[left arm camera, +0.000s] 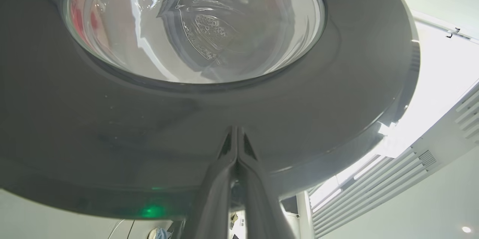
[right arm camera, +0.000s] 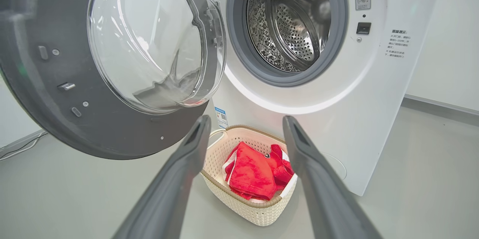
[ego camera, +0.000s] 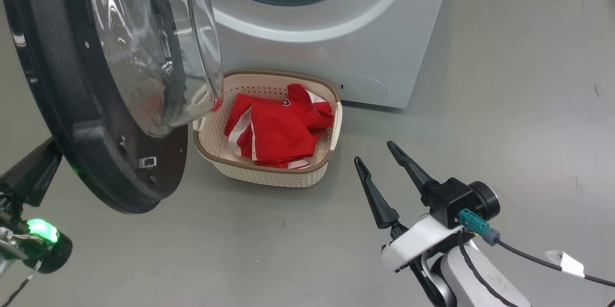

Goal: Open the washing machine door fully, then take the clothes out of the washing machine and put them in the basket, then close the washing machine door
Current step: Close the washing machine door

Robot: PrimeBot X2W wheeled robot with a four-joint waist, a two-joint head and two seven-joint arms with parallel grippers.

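The washing machine door [ego camera: 57, 105] stands swung open at the left, its glass bowl facing the washing machine [ego camera: 336, 47]. The red clothes [ego camera: 278, 129] lie in the cream basket [ego camera: 269, 175] on the floor before the machine. My left gripper [left arm camera: 236, 138] is shut, its tips against the door's glossy outer rim [left arm camera: 112, 130] below the glass. My right gripper [ego camera: 374, 152] hangs open and holds nothing, to the right of the basket and apart from it. In the right wrist view the drum [right arm camera: 295, 25] looks empty, and the basket [right arm camera: 243, 209] with the clothes [right arm camera: 250, 173] shows between my right gripper's [right arm camera: 247, 119] fingers.
Grey floor spreads to the right of the machine and in front of the basket. The open door [right arm camera: 45, 93] overhangs the basket's left corner. My left wrist, with a green light [ego camera: 41, 230], sits low behind the door. A cable [ego camera: 528, 256] trails from my right wrist.
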